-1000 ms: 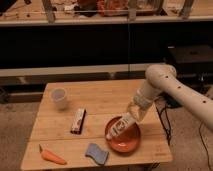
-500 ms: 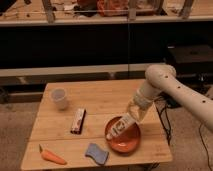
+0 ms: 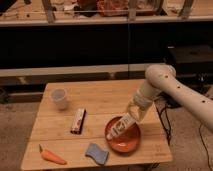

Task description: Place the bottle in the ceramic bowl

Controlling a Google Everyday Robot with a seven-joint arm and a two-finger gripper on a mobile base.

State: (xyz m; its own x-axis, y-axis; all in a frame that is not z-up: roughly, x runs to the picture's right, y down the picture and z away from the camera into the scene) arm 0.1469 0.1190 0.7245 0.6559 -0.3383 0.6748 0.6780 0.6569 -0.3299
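The orange-red ceramic bowl (image 3: 125, 143) sits on the wooden table (image 3: 100, 102) near its front right corner. The slim white bottle (image 3: 120, 127) with a reddish-brown label lies tilted over the bowl's upper left part, cap end toward the lower left. My gripper (image 3: 131, 114) comes down from the white arm on the right and sits at the bottle's upper end, well above the bowl's rim. I cannot tell whether the bottle rests on the bowl's inside.
A white translucent cup (image 3: 60, 98) stands at the table's left rear. A dark snack bar (image 3: 78, 121) lies mid-table. A carrot (image 3: 52, 157) and a grey-blue sponge (image 3: 96, 153) lie along the front edge. Dark shelving stands behind the table.
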